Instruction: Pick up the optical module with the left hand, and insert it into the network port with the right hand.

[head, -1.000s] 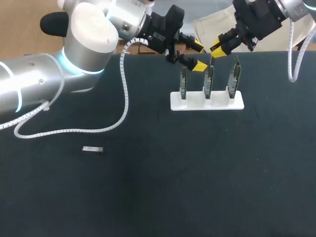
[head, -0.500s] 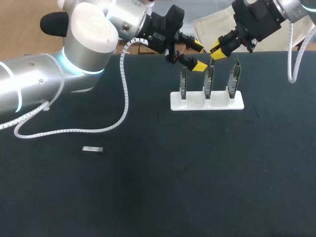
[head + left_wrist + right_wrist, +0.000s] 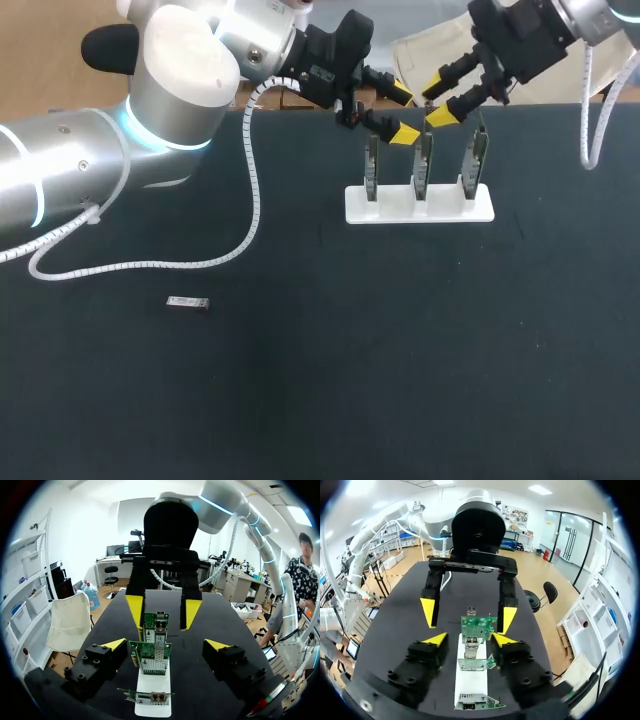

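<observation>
Our left end effector (image 3: pixel 402 114) is wide open and empty, our right end effector (image 3: pixel 440 100) half open and empty, both by the cards (image 3: pixel 421 172). The module (image 3: pixel 187 303) lies well apart on the tabletop (image 3: pixel 400 350), on our left side, its long way sideways.

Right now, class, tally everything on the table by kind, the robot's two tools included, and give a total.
Cards: 3
Stand: 1
Module: 1
Tools, left tool and right tool: 2
Total: 7

Bright overhead lighting, seemingly soft shadows
</observation>
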`<state>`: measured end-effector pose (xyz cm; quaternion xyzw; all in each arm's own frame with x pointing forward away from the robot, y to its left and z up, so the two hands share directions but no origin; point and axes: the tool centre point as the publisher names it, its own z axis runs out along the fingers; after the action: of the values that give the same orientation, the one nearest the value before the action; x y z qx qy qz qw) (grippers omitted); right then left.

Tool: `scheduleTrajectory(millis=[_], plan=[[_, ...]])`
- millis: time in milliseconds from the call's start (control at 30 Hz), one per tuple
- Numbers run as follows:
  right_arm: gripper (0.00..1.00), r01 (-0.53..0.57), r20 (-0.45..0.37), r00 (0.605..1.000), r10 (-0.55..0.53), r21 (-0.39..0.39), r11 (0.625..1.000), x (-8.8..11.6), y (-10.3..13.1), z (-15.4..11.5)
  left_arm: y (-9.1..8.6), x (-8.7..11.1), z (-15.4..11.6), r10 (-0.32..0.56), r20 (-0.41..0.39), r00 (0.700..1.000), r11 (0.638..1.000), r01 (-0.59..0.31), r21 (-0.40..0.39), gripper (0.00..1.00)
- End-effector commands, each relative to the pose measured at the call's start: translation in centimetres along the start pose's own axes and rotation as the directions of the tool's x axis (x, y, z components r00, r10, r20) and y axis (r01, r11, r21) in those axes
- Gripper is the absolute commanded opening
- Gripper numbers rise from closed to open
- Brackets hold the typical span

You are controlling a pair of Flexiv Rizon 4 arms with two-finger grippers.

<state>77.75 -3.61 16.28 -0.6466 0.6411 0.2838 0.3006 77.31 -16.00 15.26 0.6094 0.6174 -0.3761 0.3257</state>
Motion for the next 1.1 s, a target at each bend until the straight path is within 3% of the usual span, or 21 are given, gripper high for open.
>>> scheduleTrajectory(millis=[33,167,467,800,833,867,1100], plan=[[1.00,-0.026,0.036,0.999,0.026,0.007,1.000,0.1,-0.2,-0.6,0.2,-0.1,0.0,-0.001,-0.005,1.000,1.000,0.001,0.004,1.00],[1.00,-0.071,0.103,0.992,0.071,-0.008,0.997,0.1,-0.7,-1.6,0.2,-0.1,0.0,-0.001,-0.005,1.000,1.000,0.001,0.004,1.00],[1.00,-0.099,0.160,0.982,0.101,-0.024,0.995,0.4,-1.0,-3.2,0.2,-0.1,0.0,-0.001,-0.005,1.000,1.000,0.001,0.004,1.00],[1.00,-0.102,0.163,0.981,0.101,-0.004,0.995,0.8,-0.7,-3.8,0.2,-0.1,0.0,-0.001,-0.005,1.000,1.000,0.001,0.004,1.00],[0.44,-0.102,0.165,0.981,0.101,-0.001,0.995,0.8,-0.7,-3.8,0.2,-0.1,0.0,-0.001,-0.005,1.000,1.000,0.001,0.004,1.00],[0.00,-0.101,0.166,0.981,0.099,0.002,0.995,0.8,-0.7,-3.8,0.2,-0.1,0.0,-0.001,-0.005,1.000,1.000,0.001,0.004,1.00],[0.00,-0.097,0.171,0.981,0.094,0.010,0.995,0.6,-0.6,-3.8,0.2,-0.1,0.0,-0.001,-0.005,1.000,1.000,0.001,0.004,1.00]])
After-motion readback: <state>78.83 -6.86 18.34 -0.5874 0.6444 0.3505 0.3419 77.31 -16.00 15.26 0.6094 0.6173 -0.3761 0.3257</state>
